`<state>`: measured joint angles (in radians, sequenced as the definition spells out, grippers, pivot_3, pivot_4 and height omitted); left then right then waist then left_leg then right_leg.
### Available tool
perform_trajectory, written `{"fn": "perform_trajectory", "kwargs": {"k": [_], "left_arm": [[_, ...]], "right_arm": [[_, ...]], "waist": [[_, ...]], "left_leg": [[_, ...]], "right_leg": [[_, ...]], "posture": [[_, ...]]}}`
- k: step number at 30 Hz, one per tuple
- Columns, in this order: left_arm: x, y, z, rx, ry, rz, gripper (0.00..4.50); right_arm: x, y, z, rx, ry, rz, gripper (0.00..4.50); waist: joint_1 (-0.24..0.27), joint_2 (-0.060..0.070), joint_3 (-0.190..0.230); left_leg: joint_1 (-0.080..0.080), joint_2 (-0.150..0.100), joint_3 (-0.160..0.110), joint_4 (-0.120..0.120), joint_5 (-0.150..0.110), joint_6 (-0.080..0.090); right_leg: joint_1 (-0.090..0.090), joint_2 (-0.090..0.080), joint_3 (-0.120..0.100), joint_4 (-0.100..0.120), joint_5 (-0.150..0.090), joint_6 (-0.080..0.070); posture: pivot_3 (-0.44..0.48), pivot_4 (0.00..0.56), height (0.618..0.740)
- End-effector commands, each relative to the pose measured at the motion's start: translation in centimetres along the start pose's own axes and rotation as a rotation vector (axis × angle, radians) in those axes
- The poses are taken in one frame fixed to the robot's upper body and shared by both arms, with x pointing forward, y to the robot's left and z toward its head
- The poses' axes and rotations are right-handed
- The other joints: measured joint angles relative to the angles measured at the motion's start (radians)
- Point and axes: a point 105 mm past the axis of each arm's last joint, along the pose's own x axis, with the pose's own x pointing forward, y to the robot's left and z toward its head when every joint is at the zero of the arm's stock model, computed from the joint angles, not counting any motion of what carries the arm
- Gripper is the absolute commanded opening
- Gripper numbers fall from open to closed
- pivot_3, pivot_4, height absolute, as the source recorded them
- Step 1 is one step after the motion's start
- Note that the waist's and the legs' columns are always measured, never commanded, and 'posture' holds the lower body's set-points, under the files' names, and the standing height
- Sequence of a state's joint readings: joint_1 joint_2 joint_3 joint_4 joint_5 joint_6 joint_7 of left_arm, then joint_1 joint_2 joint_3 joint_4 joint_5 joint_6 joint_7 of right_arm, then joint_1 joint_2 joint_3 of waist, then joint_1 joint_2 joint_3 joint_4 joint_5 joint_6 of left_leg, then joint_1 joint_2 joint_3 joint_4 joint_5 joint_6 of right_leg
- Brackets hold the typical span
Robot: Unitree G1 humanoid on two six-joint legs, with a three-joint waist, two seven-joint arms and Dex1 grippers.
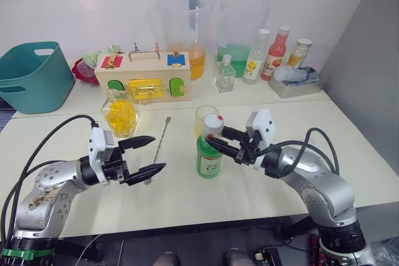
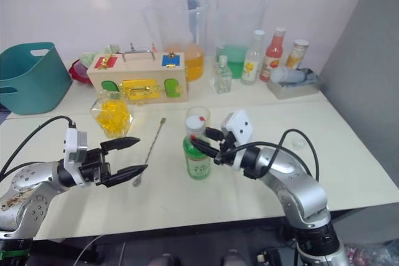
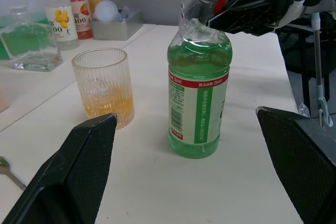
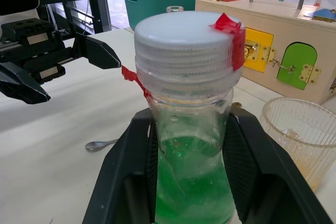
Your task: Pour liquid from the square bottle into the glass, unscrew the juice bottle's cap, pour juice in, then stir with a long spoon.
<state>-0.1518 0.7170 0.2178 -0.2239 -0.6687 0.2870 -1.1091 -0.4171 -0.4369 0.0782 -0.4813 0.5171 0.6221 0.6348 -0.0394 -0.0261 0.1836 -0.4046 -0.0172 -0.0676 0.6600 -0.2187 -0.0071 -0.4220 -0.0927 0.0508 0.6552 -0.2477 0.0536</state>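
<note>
At the centre of the surface (image 1: 181,185), the juice bottle (image 1: 209,154) is standing upright with its white cap (image 1: 212,124) still screwed on and green liquid filling its lower body. The right end effector (image 1: 219,139) is gripping the bottle's neck just below the cap, one black finger pressing on each side, as the right wrist view confirms. A strip of red tape (image 4: 231,27) is sticking to the cap's edge.

Just behind the juice bottle, the ribbed glass (image 1: 204,118) is standing upright and is holding a shallow layer of orange liquid. The long spoon (image 1: 158,148) is lying flat to the left of the juice bottle, apart from it, with its bowl end toward the robot.

The left end effector (image 1: 153,154) is hovering further left of the juice bottle, beside the spoon's bowl, with its fingers spread wide and holding nothing.

The square bottle (image 1: 224,75) is standing well behind the juice bottle on the rear surface, next to a wooden latch box (image 1: 143,76). A yellow-filled jar (image 1: 120,114) is standing left of the spoon. A teal basket (image 1: 32,76) is sitting far left of the juice bottle.
</note>
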Motion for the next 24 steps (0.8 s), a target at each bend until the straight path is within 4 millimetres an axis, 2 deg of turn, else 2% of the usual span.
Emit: {"fn": "perform_trajectory", "kwargs": {"k": [1, 5, 6, 8, 11, 16, 19, 24], "left_arm": [[-0.2, -0.1, 1.0, 0.045, -0.007, 0.002, 4.5], [-0.3, -0.4, 1.2, 0.046, -0.007, -0.002, 4.5], [-0.4, -0.4, 1.3, 0.047, -0.007, -0.002, 4.5], [-0.4, -0.5, 1.4, 0.053, -0.008, 0.006, 4.5], [-0.5, -0.5, 1.4, 0.061, -0.004, 0.018, 4.5], [-0.7, -0.4, 1.4, 0.065, 0.0, 0.028, 4.5], [-1.4, -0.5, 1.4, 0.087, 0.024, 0.061, 4.5], [-2.2, -1.0, 1.2, 0.108, 0.033, 0.113, 4.5]], "right_arm": [[0.1, 0.5, 0.3, -0.012, -0.012, 0.024, 2.91], [-0.3, 0.0, 0.4, -0.023, 0.001, 0.067, 4.29], [-0.4, -0.2, 0.5, -0.033, 0.007, 0.091, 4.46], [-0.6, -0.1, 0.8, -0.096, 0.034, 0.221, 4.46], [-0.9, -0.7, 0.9, -0.131, 0.062, 0.325, 4.46], [-1.1, -1.6, 0.9, -0.153, 0.079, 0.394, 4.46], [-0.5, -3.6, 1.6, -0.151, 0.101, 0.616, 4.46], [1.0, -4.9, 1.2, -0.142, 0.129, 0.717, 4.46]], "waist": [[0.0, 0.0, 0.0], [0.001, 0.0, 0.0], [0.002, 0.0, 0.0], [0.001, 0.0, 0.0], [0.0, 0.0, 0.0], [0.001, 0.0, 0.0], [-0.009, 0.0, 0.001], [-0.008, 0.0, 0.0]], "left_leg": [[0.0, 0.0, 0.0, 0.0, 0.0, 0.0], [0.0, 0.0, 0.0, 0.0, 0.0, 0.0], [0.0, 0.0, 0.0, 0.0, 0.0, 0.0], [0.0, 0.0, 0.0, 0.0, 0.0, 0.0], [0.0, 0.001, 0.001, 0.0, 0.0, 0.0], [0.0, 0.001, 0.001, 0.0, 0.0, 0.0], [0.0, 0.001, 0.003, 0.0, 0.0, 0.0], [0.002, 0.005, 0.005, -0.001, 0.0, 0.0]], "right_leg": [[0.0, 0.0, 0.0, 0.0, 0.0, 0.0], [0.0, 0.0, 0.0, 0.0, 0.0, 0.0], [0.0, 0.0, 0.0, 0.0, 0.0, 0.0], [0.001, 0.0, 0.0, -0.001, 0.0, 0.0], [0.001, 0.001, 0.0, -0.002, 0.0, 0.0], [0.001, 0.0, -0.001, -0.002, 0.0, 0.0], [0.0, 0.0, 0.001, -0.003, 0.0, 0.0], [0.002, 0.003, 0.0, -0.006, 0.001, -0.001]], "posture": [[0.0, 0.15, 0.74], [0.0, 0.15, 0.74], [0.0, 0.15, 0.74], [0.0, 0.15, 0.74], [0.0, 0.15, 0.74], [0.0, 0.15, 0.74], [0.0, 0.15, 0.74], [0.0, 0.15, 0.74]]}}
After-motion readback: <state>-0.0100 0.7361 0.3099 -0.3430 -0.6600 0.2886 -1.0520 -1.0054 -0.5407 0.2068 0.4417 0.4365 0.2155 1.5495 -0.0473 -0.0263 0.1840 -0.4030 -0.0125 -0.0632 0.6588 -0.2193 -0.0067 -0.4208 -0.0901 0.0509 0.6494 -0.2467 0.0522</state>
